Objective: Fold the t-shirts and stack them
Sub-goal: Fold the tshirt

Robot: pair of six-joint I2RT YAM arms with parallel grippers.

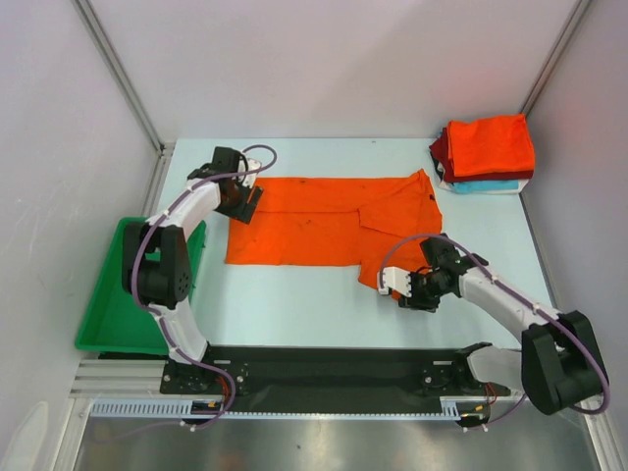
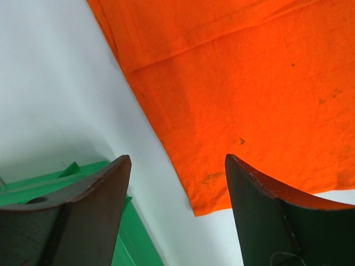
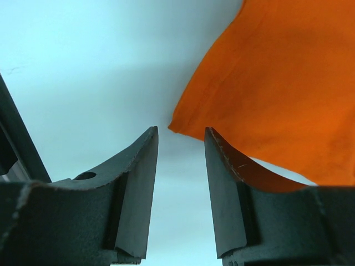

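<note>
A bright orange t-shirt with small dark specks lies spread flat mid-table. Its right part is folded over towards the front. A stack of folded t-shirts in orange-red, dark red and teal sits at the back right. My left gripper is open and empty over the shirt's left edge. In the left wrist view a shirt corner lies between the fingers. My right gripper is open and empty at the shirt's front right corner. In the right wrist view the shirt corner lies just beyond the fingertips.
A green plastic tray stands at the table's left edge and also shows in the left wrist view. Grey walls close in the back and both sides. The black arm base rail runs along the near edge.
</note>
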